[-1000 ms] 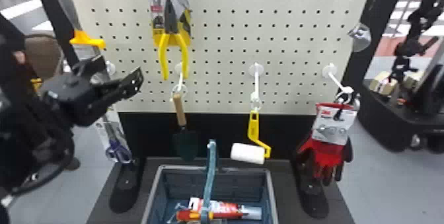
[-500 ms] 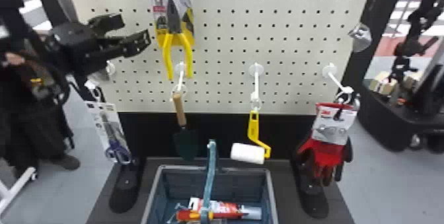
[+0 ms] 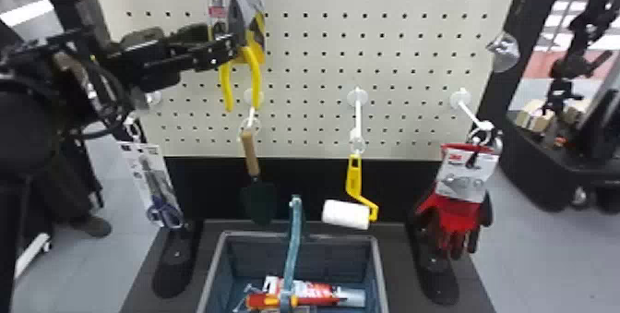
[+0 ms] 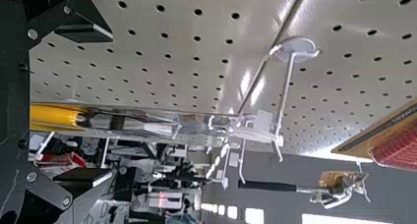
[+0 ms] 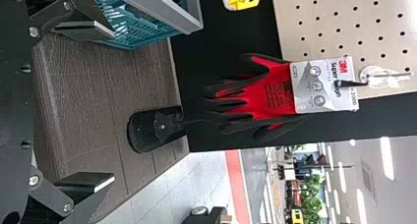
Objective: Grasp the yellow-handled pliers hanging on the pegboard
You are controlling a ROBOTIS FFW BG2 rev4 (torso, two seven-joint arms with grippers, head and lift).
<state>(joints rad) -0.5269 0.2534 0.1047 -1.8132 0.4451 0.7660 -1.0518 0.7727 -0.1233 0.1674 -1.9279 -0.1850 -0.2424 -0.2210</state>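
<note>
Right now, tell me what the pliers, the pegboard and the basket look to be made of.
Pliers: dark, dull metal-looking head; glossy yellow handles, probably a plastic or rubber coating. Pegboard: smooth cream sheet with regular holes and shiny highlights; painted metal or hardboard, cannot tell. Basket: likely moulded plastic, blue lattice walls with a grey rim.

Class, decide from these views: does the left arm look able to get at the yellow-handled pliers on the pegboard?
Probably yes. The left gripper is open and level with the pliers. In the wrist view a yellow handle lies between its fingers, and nothing stands in the way.
</note>
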